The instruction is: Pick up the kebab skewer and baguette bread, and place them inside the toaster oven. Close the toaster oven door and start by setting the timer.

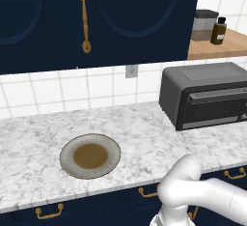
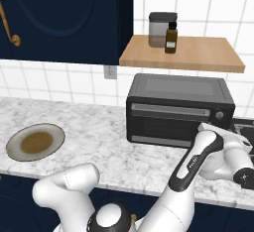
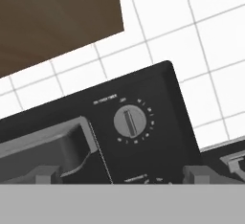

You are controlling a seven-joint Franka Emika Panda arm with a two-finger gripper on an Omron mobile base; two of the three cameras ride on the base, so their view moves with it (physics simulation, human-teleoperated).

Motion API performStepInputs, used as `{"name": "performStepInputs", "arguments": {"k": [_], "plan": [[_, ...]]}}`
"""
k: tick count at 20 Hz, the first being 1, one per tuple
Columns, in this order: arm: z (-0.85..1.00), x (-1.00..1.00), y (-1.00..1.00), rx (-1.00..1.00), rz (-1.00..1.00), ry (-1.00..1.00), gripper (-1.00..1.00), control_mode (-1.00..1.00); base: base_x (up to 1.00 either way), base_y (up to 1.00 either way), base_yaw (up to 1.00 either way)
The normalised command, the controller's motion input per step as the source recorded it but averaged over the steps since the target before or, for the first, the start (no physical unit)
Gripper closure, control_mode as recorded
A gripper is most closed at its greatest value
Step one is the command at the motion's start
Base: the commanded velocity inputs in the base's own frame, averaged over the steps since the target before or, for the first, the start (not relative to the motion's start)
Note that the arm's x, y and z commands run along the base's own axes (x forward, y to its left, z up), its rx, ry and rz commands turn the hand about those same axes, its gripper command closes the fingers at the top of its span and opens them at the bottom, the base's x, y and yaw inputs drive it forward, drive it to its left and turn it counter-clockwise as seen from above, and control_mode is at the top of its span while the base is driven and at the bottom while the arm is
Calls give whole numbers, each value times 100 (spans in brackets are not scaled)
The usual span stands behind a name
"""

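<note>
Hand (image 3: 119, 174) wide open, holding nothing; toaster oven (image 3: 143, 137) timer dial (image 3: 129, 121) just ahead at 12 o'clock, door (image 3: 43, 146) shut.

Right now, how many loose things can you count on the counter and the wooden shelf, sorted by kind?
Dark grey boxy toaster oven on the marble counter: 1
Round grey plate with a brown middle: 1
Grey lidded canister on the wooden shelf: 1
Small dark brown bottle: 1
Total: 4
</note>
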Motion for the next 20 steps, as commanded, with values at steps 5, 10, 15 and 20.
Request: {"name": "performStepInputs", "arguments": {"k": [5,10,15,20], "plan": [[9,2,-2,14,0,0,-100,-100,0,0,0],[2,7,-10,14,0,2,-100,-100,0,0,0],[4,9,-2,4,0,5,-100,-100,0,0,0],[5,20,0,1,0,3,-100,-100,0,0,0]]}}
